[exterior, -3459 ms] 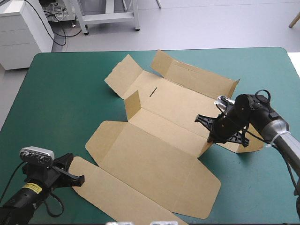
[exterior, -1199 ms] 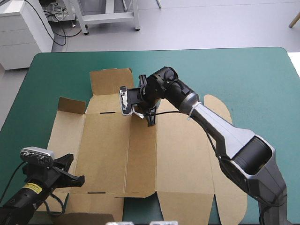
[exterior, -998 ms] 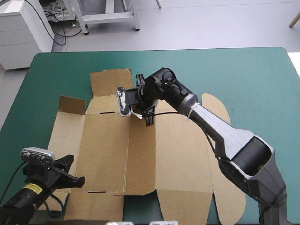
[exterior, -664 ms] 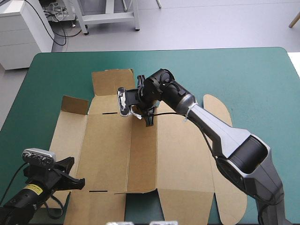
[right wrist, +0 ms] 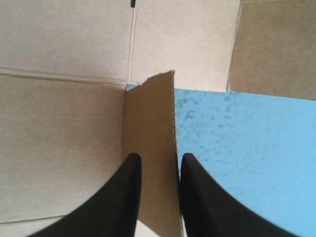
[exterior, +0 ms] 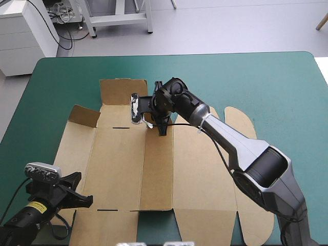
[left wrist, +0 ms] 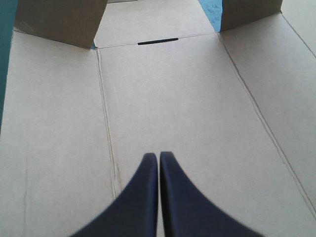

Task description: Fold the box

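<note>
The brown box (exterior: 123,164) lies spread out as a flat cut sheet across the table's left and middle. At its far edge my right gripper (exterior: 160,122) points down and is opening around a small flap (right wrist: 150,143), which stands up between the black fingers (right wrist: 129,192). Two more flaps stand raised: one at the far left corner (exterior: 84,115) and one at the far edge (exterior: 122,91). My left gripper (exterior: 82,197) is shut and empty at the sheet's near left corner; in the left wrist view its tips (left wrist: 159,158) hover over bare board (left wrist: 173,98).
The teal-green cover (exterior: 271,82) shows to the right of the sheet and along the far edge; it also lies beside the flap at the right gripper. The rounded side flap lies flat beneath the right arm.
Earlier the sheet lay askew with the right gripper at its right side. Now it lies square to the table, the right gripper is opening around a far-edge flap, and the sheet has crept slightly rightward.
</note>
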Motion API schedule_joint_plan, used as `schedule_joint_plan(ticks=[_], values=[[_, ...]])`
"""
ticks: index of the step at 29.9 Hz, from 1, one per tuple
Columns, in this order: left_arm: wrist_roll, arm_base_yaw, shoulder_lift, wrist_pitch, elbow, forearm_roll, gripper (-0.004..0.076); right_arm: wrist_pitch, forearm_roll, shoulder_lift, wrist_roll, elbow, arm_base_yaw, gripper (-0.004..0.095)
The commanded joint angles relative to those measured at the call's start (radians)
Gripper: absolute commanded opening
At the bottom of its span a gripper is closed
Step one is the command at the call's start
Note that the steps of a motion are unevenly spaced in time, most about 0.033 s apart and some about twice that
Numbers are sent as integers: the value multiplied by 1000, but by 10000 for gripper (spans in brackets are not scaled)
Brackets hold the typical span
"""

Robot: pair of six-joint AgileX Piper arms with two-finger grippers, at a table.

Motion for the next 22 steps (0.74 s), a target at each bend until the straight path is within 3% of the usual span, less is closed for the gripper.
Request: schedule_joint_plan(ticks=[1, 6, 9, 13, 19, 22], values=[[-4, -2, 7, -60, -31, -18, -8, -26, -67, -127, 108, -31, -17, 294], [-4, -2, 7, -60, -31, -18, -8, 59, -143, -233, 277, -10, -117, 275], [-4, -2, 7, -60, -31, -18, -8, 148, -144, -321, 340, 38, -198, 145], [-4, -2, 9, -60, -31, -18, -8, 160, -81, -460, 426, 140, -326, -18], [-4, -2, 9, -60, -31, -14, -8, 160, 38, -696, 505, 345, -499, -20], [-4, -2, 9, -60, -33, -14, -8, 160, 42, -804, 563, 479, -535, -20]])
